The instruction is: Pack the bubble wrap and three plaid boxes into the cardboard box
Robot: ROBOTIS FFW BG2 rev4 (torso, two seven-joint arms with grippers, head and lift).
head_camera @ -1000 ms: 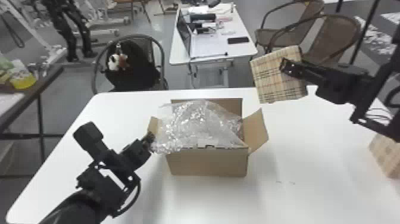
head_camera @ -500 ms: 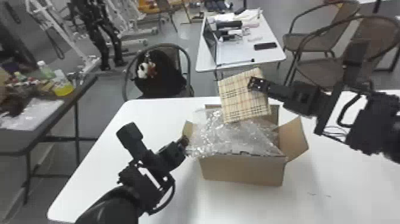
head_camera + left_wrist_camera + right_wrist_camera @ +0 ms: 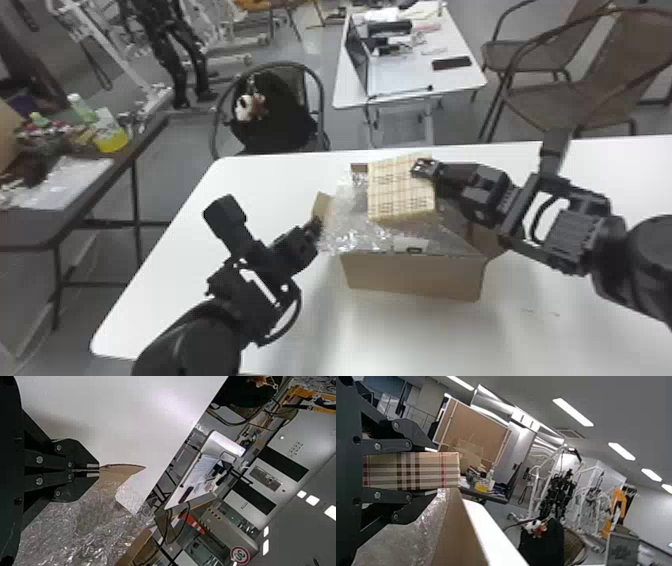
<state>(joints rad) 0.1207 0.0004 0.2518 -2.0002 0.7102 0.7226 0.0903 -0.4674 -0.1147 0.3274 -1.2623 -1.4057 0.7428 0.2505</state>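
far left, dark table (image 3: 90,197) with a yellow bottle (image 3: 112,141) on it. next, black chair (image 3: 320,92), far side, panda plush (image 3: 245,107) on the dark thing in it. left claw (image 3: 316,226) is just beside the left flap (image 3: 322,204) of the cardboard box (image 3: 412,277); in left wrist view its fingers are together, tips at the flap edge, can't tell if it's pinched. bubble wrap (image 3: 350,215) is bunched in the open cardboard box, spilling over the left and near edges. cardboard box sits on the white surface (image 3: 270,187). plaid box (image 3: 400,192) is over the far middle part of the cardboard box, above the wrap, tilted, can't tell if touching. right claw (image 3: 425,169) is clamped on the plaid box from the right, a finger on each side in right wrist view. far right, brown chairs (image 3: 595,90) behind the surface.
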